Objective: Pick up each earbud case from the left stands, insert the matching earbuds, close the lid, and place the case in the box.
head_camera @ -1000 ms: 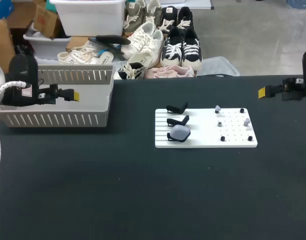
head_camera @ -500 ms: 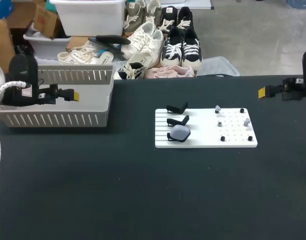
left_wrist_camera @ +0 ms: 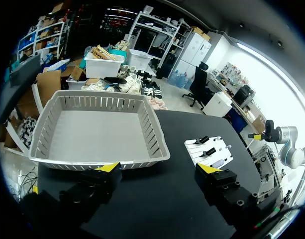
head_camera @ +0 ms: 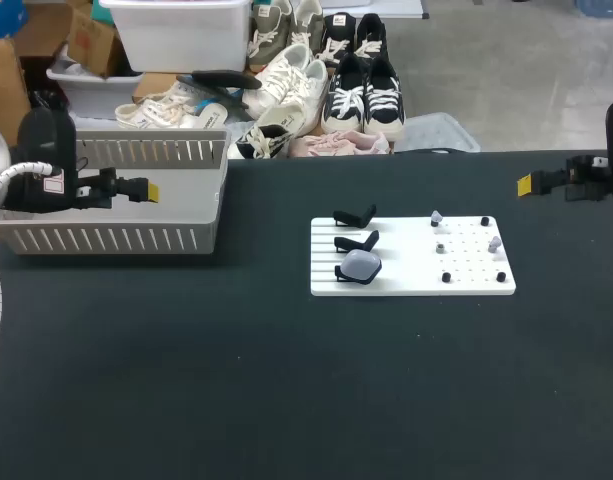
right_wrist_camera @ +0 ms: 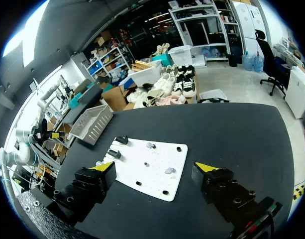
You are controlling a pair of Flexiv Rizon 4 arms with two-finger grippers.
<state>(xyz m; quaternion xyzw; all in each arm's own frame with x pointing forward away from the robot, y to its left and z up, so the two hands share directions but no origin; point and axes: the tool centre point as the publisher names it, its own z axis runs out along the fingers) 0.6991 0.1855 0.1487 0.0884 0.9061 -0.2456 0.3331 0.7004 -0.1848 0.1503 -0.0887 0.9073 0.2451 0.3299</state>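
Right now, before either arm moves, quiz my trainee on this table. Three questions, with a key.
1. True or false: the earbud case sits on the stand nearest the robot.
2. The left end effector is: A open, holding nothing; B shut on a case; C shut on an earbud.
3. Fill in: the grey slatted box stands at the white board's ___ side.
Key: 1 true; 2 A; 3 left.

Black table (head_camera: 286,400), prob. matte cloth.
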